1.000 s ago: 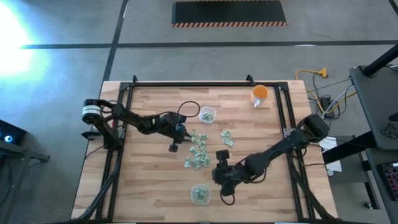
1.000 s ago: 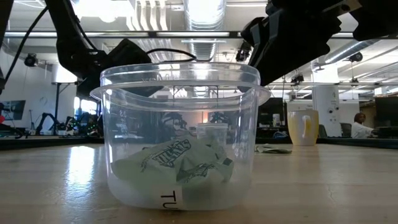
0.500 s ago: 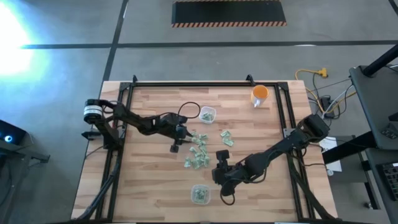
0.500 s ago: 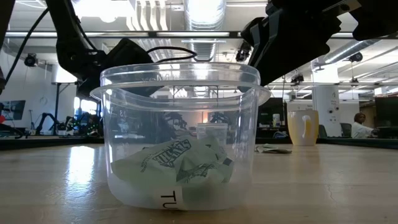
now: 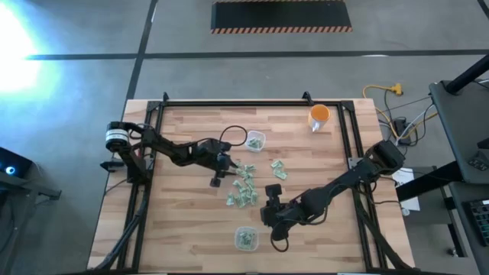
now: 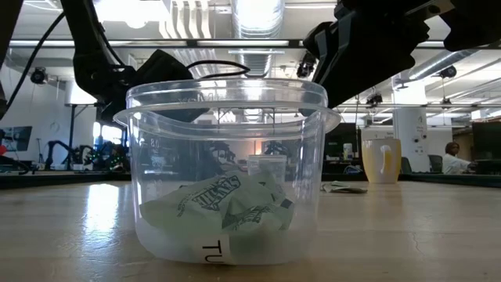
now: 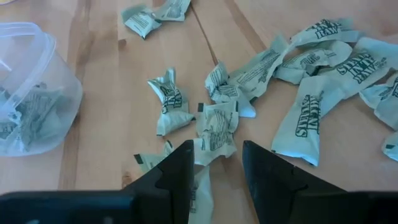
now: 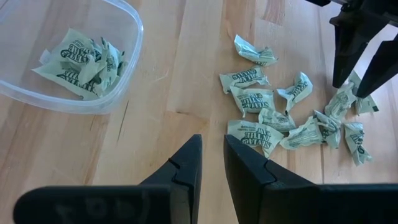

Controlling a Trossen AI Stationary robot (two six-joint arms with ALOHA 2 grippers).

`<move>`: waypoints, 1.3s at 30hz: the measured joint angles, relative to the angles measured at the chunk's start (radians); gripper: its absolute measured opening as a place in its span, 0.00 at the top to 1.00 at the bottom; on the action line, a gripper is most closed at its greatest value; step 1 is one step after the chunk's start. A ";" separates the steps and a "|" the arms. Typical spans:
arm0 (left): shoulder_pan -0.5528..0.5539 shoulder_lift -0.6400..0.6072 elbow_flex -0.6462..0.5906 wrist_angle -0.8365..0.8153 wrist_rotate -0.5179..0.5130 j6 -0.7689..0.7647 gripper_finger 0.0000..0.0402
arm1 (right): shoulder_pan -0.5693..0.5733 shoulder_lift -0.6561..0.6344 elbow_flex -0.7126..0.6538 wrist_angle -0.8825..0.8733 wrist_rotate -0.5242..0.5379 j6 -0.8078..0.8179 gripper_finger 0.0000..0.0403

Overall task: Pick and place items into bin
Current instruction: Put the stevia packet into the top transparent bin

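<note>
A clear near bin [image 6: 227, 176] is holding several wrapped items [image 6: 225, 205]. The right gripper [image 8: 212, 163] is hovering beside it, fingers slightly parted and empty. Loose items [image 5: 244, 183] are lying mid-table, where the left gripper [image 7: 214, 158] is hanging spread and empty. The far bin [image 5: 254, 140] is holding a few more.

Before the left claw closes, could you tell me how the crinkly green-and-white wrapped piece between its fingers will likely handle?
The small crinkled green-and-white wrapper looks thin and creased, so probably floppy and light. Lying flat on the wooden table, it may slide rather than roll as the open left claw pinches.
</note>
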 joint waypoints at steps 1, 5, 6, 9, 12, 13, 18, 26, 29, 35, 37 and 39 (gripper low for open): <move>0.000 0.000 0.000 0.000 -0.011 0.000 0.70 | 0.000 0.000 0.000 0.000 0.000 0.000 0.86; 0.001 0.000 0.000 0.000 -0.048 0.002 0.71 | 0.000 0.000 0.000 0.000 0.000 0.000 0.86; 0.001 0.000 0.000 -0.002 -0.049 0.002 0.72 | 0.000 0.000 0.000 0.001 0.000 0.000 0.86; 0.000 0.000 0.000 -0.004 -0.049 0.002 0.78 | 0.000 0.000 0.000 0.001 0.000 0.000 0.86; 0.000 0.000 0.000 -0.004 -0.049 0.003 0.84 | 0.000 0.000 0.000 0.001 0.000 0.000 0.86; 0.000 0.000 0.000 -0.004 -0.048 0.003 0.86 | 0.000 0.000 0.000 0.001 0.000 0.000 0.86; 0.000 0.000 0.000 -0.004 -0.048 0.005 0.95 | 0.000 0.000 0.000 0.002 0.000 0.000 0.86; 0.000 0.000 0.000 -0.004 -0.031 0.005 0.99 | 0.000 0.000 -0.002 0.003 0.000 0.000 0.86; -0.001 0.000 -0.001 -0.004 0.010 0.021 0.97 | 0.000 0.000 -0.005 0.005 0.000 0.000 0.86; -0.006 0.000 -0.002 -0.004 0.016 0.027 0.87 | -0.001 0.000 -0.015 0.018 0.000 0.000 0.86; -0.006 0.000 -0.002 -0.004 0.016 0.027 0.83 | -0.001 0.000 -0.018 0.019 0.000 0.000 0.86; -0.006 0.000 -0.002 -0.004 0.016 0.028 0.80 | -0.001 0.000 -0.019 0.020 0.000 0.000 0.86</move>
